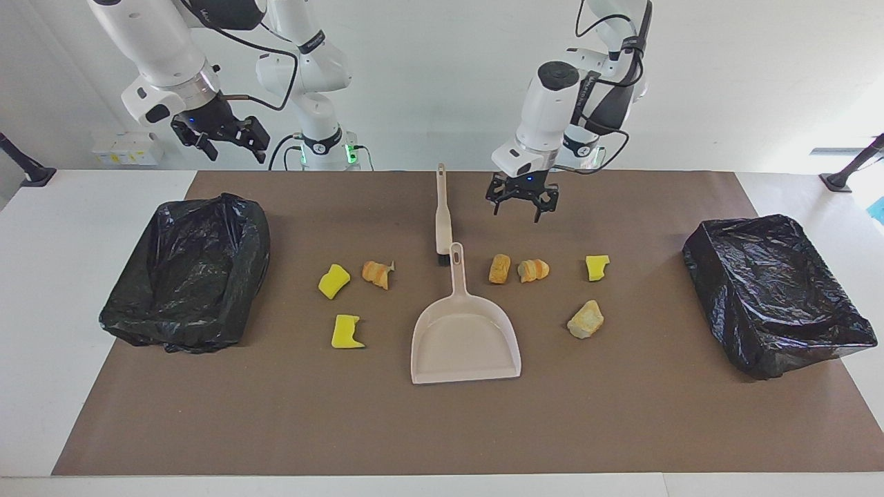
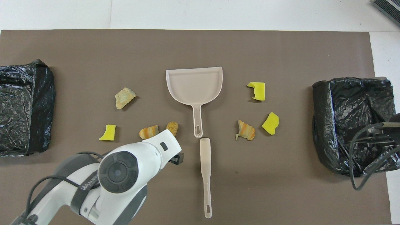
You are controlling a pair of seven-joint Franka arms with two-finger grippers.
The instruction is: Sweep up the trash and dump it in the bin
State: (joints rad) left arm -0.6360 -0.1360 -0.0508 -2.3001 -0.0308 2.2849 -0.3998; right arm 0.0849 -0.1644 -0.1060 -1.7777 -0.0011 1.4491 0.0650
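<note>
7 trash pieces [image 1: 585, 319] lie loose on the bench either side of the dustpan [image 1: 465, 343]; light, soft, likely to roll. Brush [image 1: 442, 219]: stiff, take by its handle. Left gripper [image 1: 521, 202] hangs beside it, jaws open. Right gripper [image 1: 221, 138] waits above the bin [image 1: 186, 273], jaws open.

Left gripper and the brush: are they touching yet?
Apart. The facing view shows the left gripper open in the air, bare brown mat between it and the brush, which lies flat and untouched.
</note>
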